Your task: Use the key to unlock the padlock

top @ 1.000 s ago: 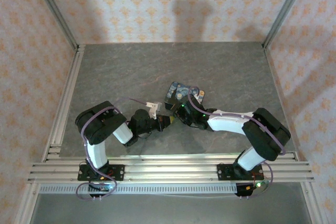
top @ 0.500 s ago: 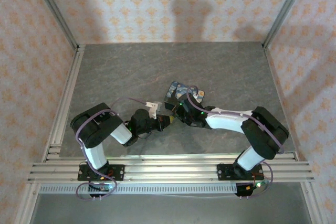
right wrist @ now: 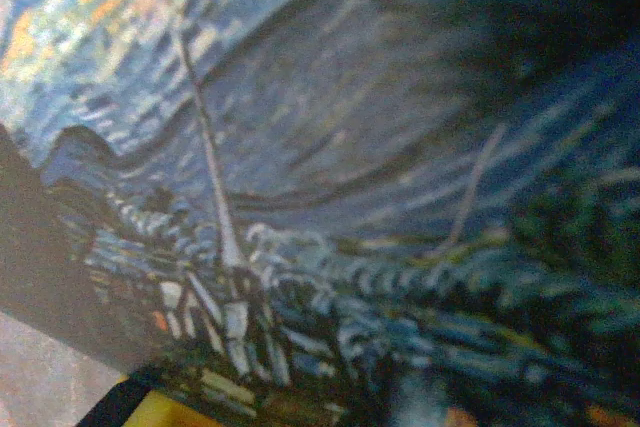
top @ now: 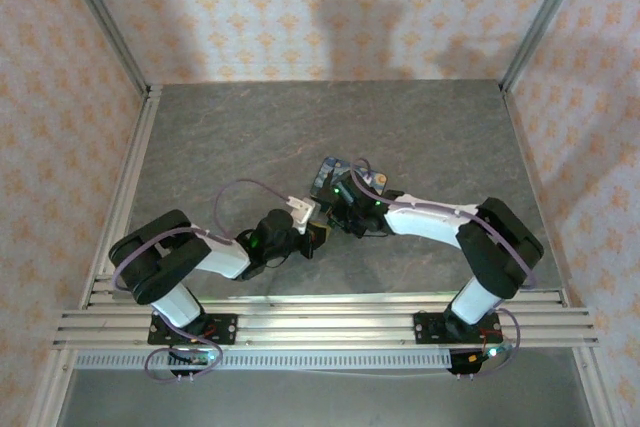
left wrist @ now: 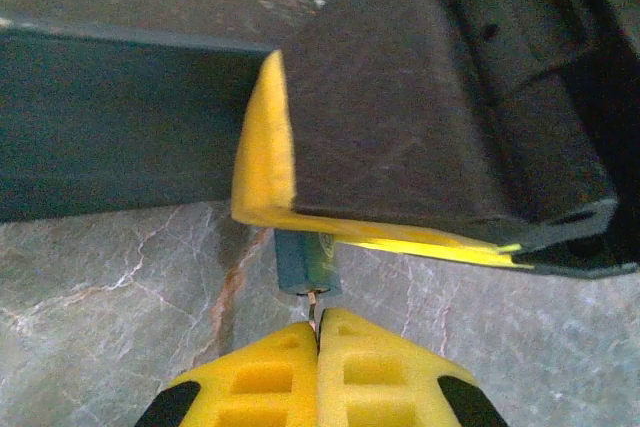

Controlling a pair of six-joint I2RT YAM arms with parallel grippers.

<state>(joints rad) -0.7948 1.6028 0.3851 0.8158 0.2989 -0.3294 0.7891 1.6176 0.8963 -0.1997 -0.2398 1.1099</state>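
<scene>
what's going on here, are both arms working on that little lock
Yes. The two arms meet mid-table, right beside a Starry Night tin. The left gripper is shut on the key, whose tip sits at the bottom of the padlock, at or just inside the keyhole. The right gripper appears to clamp the padlock from above. The shackle is hidden behind that gripper, so whether the lock has opened cannot be told.

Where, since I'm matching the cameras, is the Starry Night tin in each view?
Top external: the tin lies near the picture's centre.
Left wrist: its dark side wall crosses the left half.
Right wrist: its painted lid, close up, upper left to right edge.
Shared landmark: the grey marbled table.
</scene>
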